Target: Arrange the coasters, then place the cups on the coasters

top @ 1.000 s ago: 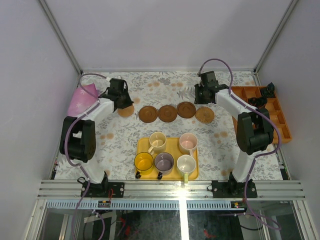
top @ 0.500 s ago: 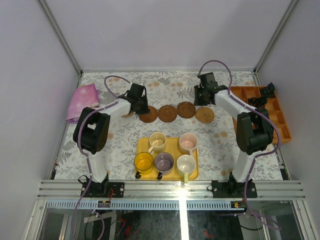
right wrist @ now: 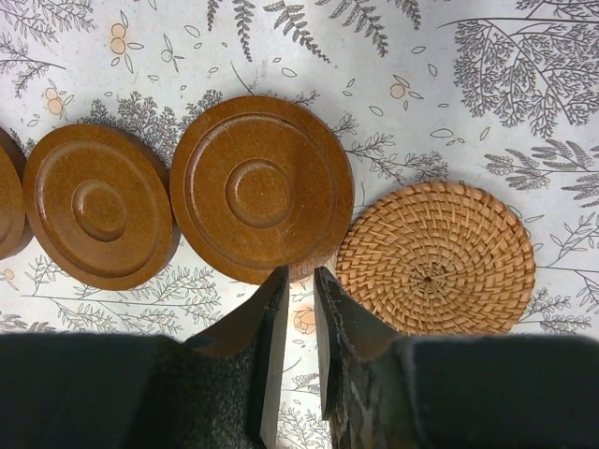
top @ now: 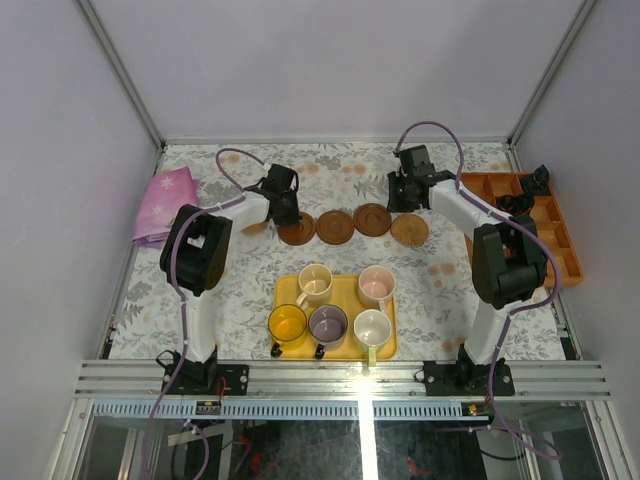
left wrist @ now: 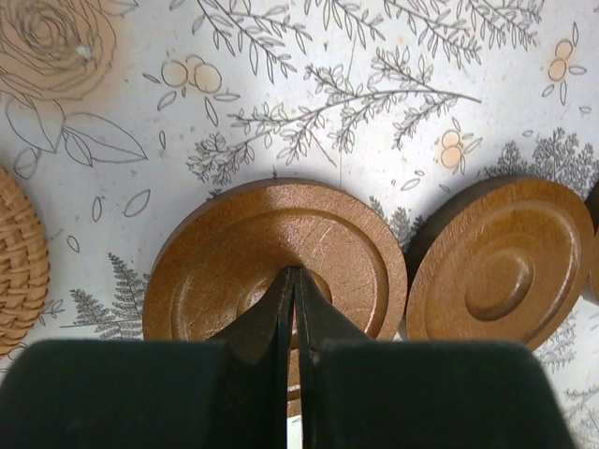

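Observation:
Five coasters lie in a row across the table: a woven one [top: 251, 227] partly under my left arm, three brown wooden ones [top: 296, 230] [top: 334, 226] [top: 372, 219], and a woven one [top: 409, 231]. My left gripper [top: 285, 206] [left wrist: 295, 273] is shut, its tips over the middle of the leftmost brown coaster [left wrist: 215, 271]. My right gripper [top: 405, 195] [right wrist: 299, 278] hovers near the table with a narrow gap and nothing between its fingers, just in front of the rightmost brown coaster [right wrist: 262, 187] and beside the woven coaster [right wrist: 435, 257]. Five cups stand on the yellow tray [top: 345, 287]: cream [top: 315, 283], pink [top: 376, 285], yellow [top: 287, 324], purple-grey [top: 328, 323], pale green-white [top: 372, 327].
A pink cloth [top: 160, 203] lies at the far left. An orange compartment box [top: 540, 225] with small black objects stands at the right edge. The floral tablecloth is walled in on three sides.
My left arm has swung right, from the left woven coaster to the leftmost brown coaster. The right arm has stayed in place, its fingers drawn slightly closer.

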Controlling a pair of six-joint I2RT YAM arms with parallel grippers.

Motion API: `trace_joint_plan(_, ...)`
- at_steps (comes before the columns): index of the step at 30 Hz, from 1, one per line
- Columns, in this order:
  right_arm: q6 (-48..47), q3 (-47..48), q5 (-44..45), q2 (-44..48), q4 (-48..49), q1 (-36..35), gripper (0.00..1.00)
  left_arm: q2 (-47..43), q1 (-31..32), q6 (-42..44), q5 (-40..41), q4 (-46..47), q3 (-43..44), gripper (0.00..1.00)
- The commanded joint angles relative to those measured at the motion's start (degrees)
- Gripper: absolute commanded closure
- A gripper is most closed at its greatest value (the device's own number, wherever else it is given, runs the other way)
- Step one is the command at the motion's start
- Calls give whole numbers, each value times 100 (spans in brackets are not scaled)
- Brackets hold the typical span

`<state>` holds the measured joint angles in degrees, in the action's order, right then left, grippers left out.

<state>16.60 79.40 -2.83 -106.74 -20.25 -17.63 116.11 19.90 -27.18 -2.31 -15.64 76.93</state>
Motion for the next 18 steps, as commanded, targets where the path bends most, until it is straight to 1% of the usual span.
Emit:
trace_joint_plan(1,6,215,-294,-68,42,-87,76,242,-28,81,474,-288,308,100)
trace_joint_plan(10,-192,494,-786,-294,92,-254,77,405,-200,106,566,-396,550,100)
trace_joint_plan(18,-358,987,-997,-705,-22,-665,77,573,-232,160,530,-457,772,100)
